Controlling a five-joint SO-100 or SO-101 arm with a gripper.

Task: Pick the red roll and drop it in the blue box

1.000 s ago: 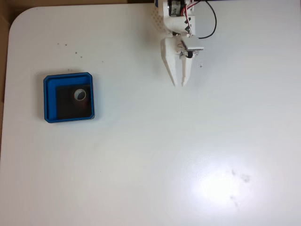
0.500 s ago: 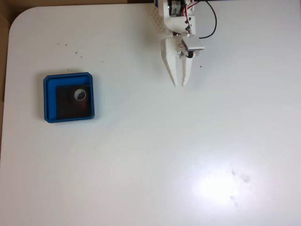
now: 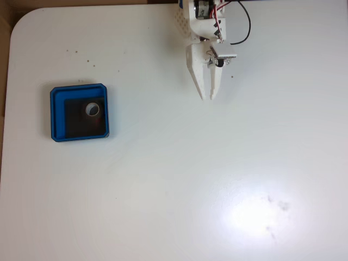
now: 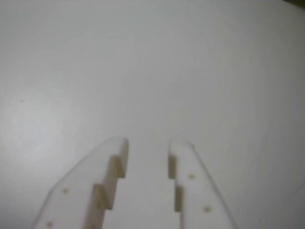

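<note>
Red roll [image 3: 93,110] lying inside blue box [image 3: 57,114] | pincer [image 3: 207,97] slightly open, empty, well apart

White table [image 3: 174,179] with faint dark specks

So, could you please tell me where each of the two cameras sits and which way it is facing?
Fixed view: mounted above, looking straight down on the white table; the shallow square bright-blue box holds the small ring-shaped red roll at left; the white arm enters from the top edge.
Wrist view: rides on the arm, looking past the white two-finger gripper onto bare table.
Shared: gripper, slightly parted, and table.
</note>
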